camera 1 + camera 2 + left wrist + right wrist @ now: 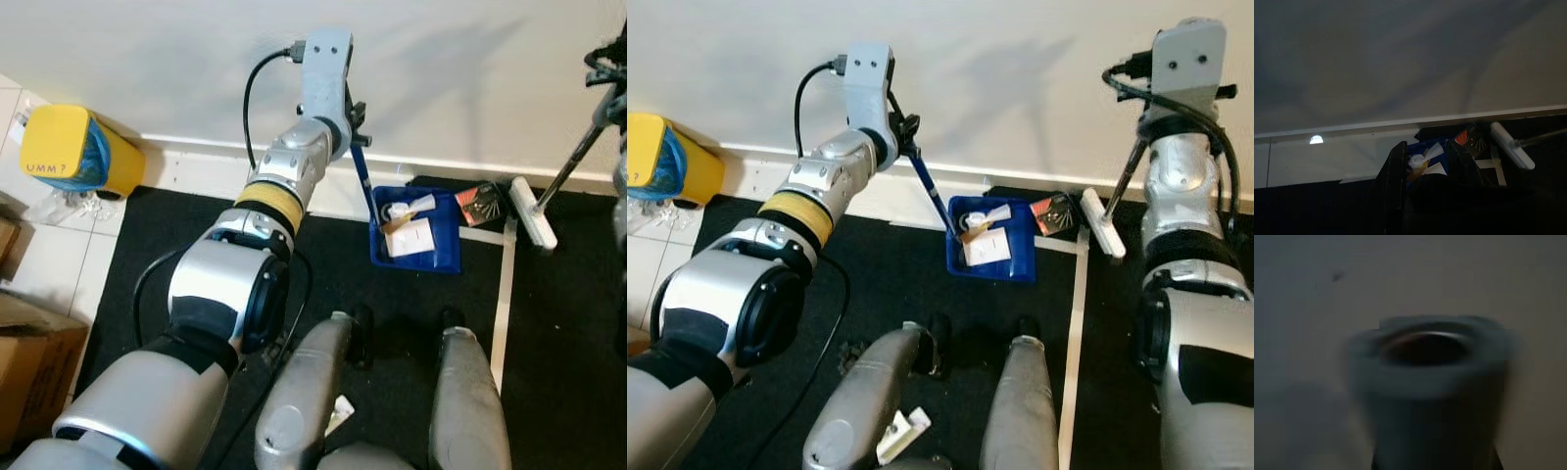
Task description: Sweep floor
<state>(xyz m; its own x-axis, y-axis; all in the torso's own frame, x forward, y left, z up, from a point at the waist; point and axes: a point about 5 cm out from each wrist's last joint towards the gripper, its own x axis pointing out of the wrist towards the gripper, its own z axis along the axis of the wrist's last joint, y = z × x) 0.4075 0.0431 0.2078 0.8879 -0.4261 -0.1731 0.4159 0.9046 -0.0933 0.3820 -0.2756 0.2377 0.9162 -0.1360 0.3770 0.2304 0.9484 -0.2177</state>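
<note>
A blue dustpan [448, 243] lies on the black mat by the wall, with crumpled white paper and a card [409, 235] inside. Its long blue handle [364, 181] rises to my left gripper [355, 119], which is shut on it. In the left wrist view the black fingers [1395, 186] frame the pan's paper [1425, 159]. My right gripper [1144, 137] is raised on the right, shut on the broom's thin handle [1127, 176]. The white broom head [1102, 221] rests on the mat right of the dustpan, beside a red and black wrapper [1053, 212].
A yellow bin with a blue liner [73, 147] stands at the left by the wall, and cardboard boxes [29, 362] lie nearer on the left. A white tape line [505, 294] crosses the mat. My legs [313, 392] are below, with a paper scrap [901, 431] near them.
</note>
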